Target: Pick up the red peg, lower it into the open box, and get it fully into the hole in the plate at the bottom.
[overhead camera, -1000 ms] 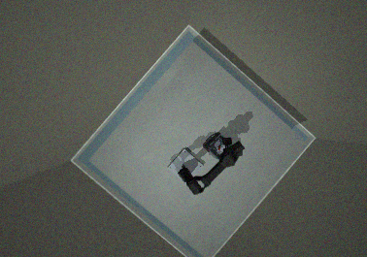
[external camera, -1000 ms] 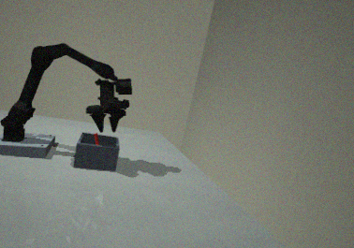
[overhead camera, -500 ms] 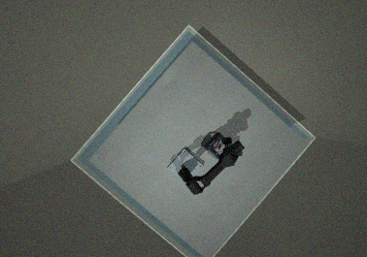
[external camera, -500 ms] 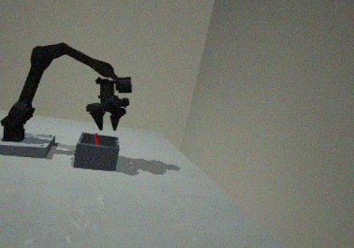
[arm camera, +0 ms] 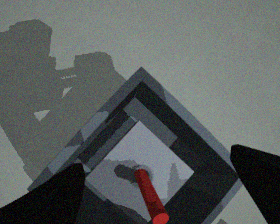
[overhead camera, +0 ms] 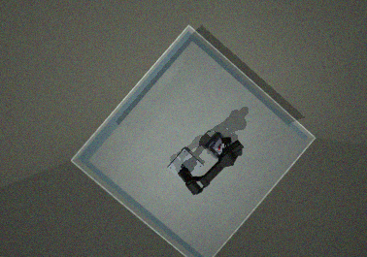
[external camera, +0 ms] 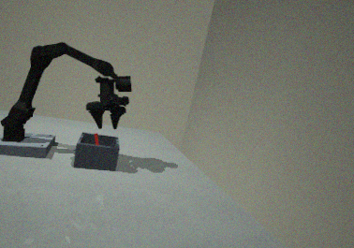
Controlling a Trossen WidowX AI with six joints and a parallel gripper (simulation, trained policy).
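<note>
The red peg [overhead camera: 219, 147] [external camera: 96, 139] [arm camera: 150, 195] is inside the open grey box [external camera: 95, 159] [arm camera: 196, 125]. Its lower end meets the pale plate [arm camera: 137, 140] at the box bottom, at a dark round spot where the hole appears to be. In the exterior view the peg leans slightly and its top reaches about the rim. How deep it sits in the hole cannot be told. My gripper [external camera: 107, 127] [arm camera: 158, 162] is open and empty, above the box, with its fingertips over the rim level and clear of the peg.
The arm's grey base plate [external camera: 28, 150] stands to the left of the box in the exterior view. The pale table top [overhead camera: 155, 103] [external camera: 154, 197] has raised-looking bluish edges in the top view. The arm's shadow falls across the table beside the box.
</note>
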